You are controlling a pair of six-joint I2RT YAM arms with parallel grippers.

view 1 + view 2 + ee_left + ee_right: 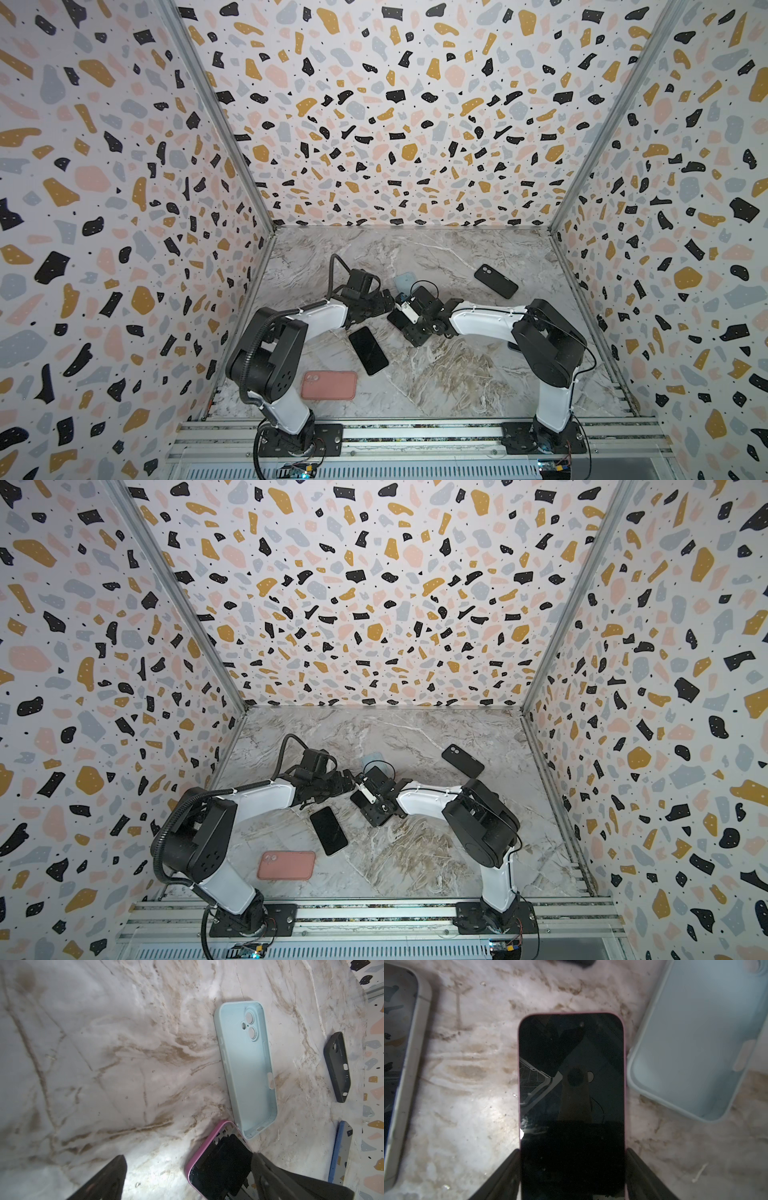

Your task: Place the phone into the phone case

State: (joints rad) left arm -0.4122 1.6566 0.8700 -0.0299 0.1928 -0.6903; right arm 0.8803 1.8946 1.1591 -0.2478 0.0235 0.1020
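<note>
This is a robot lab, with a small test booth. Three tall walls (395, 124) with the same spotty paper stand round a table (457, 382) that looks like marble. Metal posts (216, 120) hold the corners. A robot's left arm (320, 313) and right arm (486, 318) are bolted to a metal rail (415, 434) at the front. A little circuit board (299, 470) sits below it.

Left arm (320, 316) and right arm (486, 320) show white shells and black joints; a ribbed black hose (249, 353) runs along the left. Left gripper (188, 1156) and right gripper (573, 1149) are black.
</note>
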